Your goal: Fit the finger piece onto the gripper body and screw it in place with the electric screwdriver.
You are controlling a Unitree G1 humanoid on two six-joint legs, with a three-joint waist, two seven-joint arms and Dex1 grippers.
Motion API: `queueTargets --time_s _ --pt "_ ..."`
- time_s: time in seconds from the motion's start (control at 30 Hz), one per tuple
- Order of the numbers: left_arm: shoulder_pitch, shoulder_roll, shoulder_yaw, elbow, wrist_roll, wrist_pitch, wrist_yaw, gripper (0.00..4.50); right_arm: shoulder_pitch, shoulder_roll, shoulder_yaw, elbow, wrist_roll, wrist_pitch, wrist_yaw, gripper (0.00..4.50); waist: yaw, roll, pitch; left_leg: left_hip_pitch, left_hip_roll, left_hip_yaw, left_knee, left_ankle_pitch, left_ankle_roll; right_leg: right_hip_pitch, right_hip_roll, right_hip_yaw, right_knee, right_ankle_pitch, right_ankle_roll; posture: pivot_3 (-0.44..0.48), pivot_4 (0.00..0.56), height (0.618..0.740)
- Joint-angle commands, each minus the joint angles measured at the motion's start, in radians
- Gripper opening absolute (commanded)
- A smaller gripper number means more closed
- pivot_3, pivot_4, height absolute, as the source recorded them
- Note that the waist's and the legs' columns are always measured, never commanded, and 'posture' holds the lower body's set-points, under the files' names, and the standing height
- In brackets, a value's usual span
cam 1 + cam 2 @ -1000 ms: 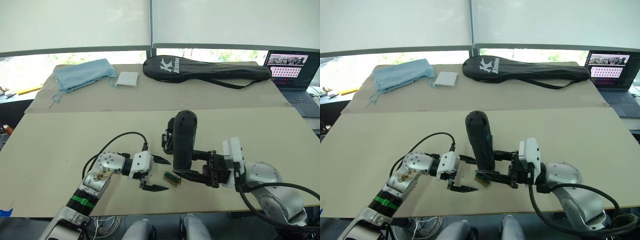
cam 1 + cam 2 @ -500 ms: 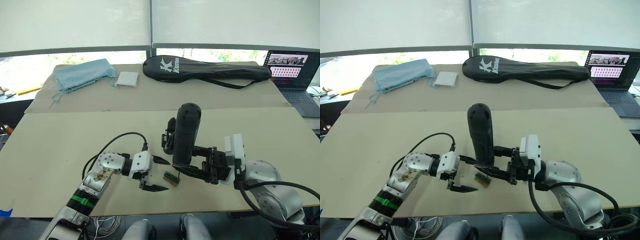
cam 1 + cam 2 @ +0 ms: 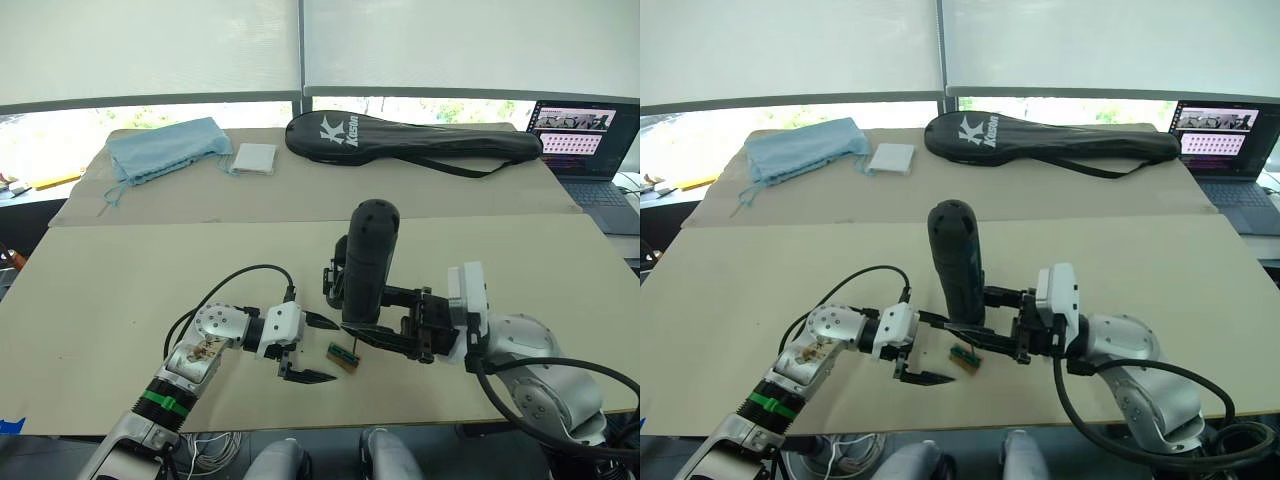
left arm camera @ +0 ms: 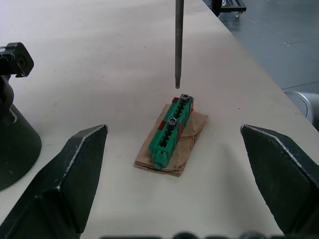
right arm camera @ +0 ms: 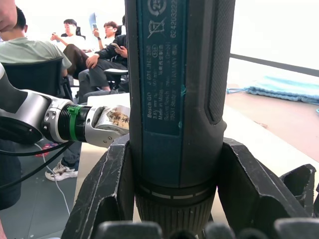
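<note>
My right gripper [image 3: 368, 322] is shut on the electric screwdriver [image 3: 365, 262] and holds it upright over the table. The screwdriver's thin metal bit [image 4: 177, 45] hangs just above the far screw of a small green-topped block [image 4: 172, 130], without touching it. My left gripper [image 3: 322, 348] is open at table level, one finger on each side of that block and apart from it. The gripper body [image 3: 331, 283] is a black blocky part, mostly hidden behind the screwdriver. The finger piece is in view.
At the back of the table [image 3: 120, 280] lie a black racket bag [image 3: 410, 140], a blue cloth [image 3: 165, 148] and a white pad [image 3: 255, 158]. A laptop [image 3: 585, 140] stands at the far right. Several people [image 5: 75, 45] sit in the background.
My right gripper has lifted the screwdriver a little and shifted it slightly left. The left gripper and the green-topped block have stayed put.
</note>
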Motion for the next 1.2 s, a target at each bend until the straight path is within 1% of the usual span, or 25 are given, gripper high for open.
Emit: queueTargets --time_s 0.03,1.2 --pt "-0.008 0.006 0.014 -0.037 -0.018 0.009 -0.002 4.5 -0.007 -0.002 -0.009 -0.032 0.023 -0.004 0.004 1.9 0.0 0.0 0.0 0.0 0.0 0.0 0.0 0.0 0.0 0.0 0.0 0.0 0.0 0.0 0.0 0.0 0.15 0.736" --pt "-0.009 0.007 0.014 -0.045 -0.014 0.003 0.0 4.5 0.018 -0.002 -0.009 -0.023 -0.012 -0.034 0.026 1.9 0.0 0.0 0.0 0.0 0.0 0.0 0.0 0.0 0.0 0.0 0.0 0.0 0.0 0.0 0.0 0.0 0.15 0.736"
